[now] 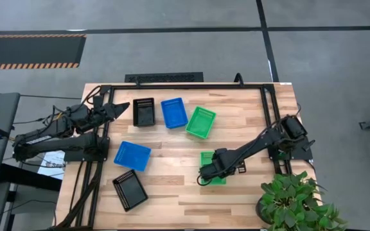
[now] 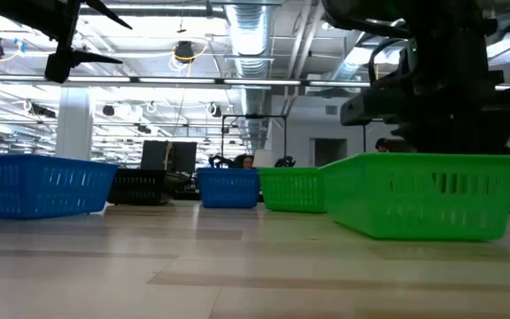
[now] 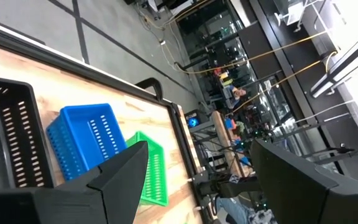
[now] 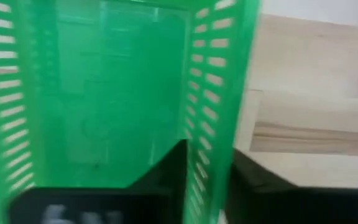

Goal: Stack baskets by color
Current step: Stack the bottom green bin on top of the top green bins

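On the desk, our right jaws straddle the near green basket's wall, closing on it; left jaws spread.

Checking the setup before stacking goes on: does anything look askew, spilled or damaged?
Nothing spilled or broken. The black plastic mesh basket nearest the front edge and the blue plastic mesh basket beside it sit skewed to the wooden table's edges.

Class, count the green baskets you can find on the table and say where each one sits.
2. One green basket sits at the table's far side, beside a blue basket. The other green basket lies nearer the front, under the right gripper, whose fingers straddle its wall. More may be nested or hidden.
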### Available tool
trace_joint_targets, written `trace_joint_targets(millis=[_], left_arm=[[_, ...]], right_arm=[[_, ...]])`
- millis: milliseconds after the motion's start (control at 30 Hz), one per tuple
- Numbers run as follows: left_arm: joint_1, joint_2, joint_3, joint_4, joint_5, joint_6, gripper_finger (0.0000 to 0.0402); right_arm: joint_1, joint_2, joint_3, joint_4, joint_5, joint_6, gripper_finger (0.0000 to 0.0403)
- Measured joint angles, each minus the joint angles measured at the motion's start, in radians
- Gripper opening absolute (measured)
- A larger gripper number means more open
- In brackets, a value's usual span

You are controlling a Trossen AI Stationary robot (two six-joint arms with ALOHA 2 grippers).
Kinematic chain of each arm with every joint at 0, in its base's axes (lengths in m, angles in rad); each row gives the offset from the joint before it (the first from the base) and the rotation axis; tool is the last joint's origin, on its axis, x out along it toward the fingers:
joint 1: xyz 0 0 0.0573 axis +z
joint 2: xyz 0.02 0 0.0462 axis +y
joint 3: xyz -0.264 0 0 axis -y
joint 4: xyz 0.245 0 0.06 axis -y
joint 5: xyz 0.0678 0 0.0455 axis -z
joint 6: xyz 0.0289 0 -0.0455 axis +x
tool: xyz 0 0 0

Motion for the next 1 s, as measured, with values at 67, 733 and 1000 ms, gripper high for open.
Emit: trace_joint_targets(millis=[67,733,1000], left_arm=[[0.0,0.0,0.0,0.0,-0.003,0.001,0.0274],[0.0,0.0,0.0,-0.004,-0.016,0.004,0.0274],[0.0,0.0,0.0,-0.004,-0.04,0.004,0.0274]], right_arm=[[-0.008,-0.001,0.0,0.003,-0.005,-0.028,0.003],[-0.228,-0.401,-0.009,0.031,0.553,0.04,0.0005],[-0.429,-0.404,-0.241,0.517,0.478,-0.04,0.0013]])
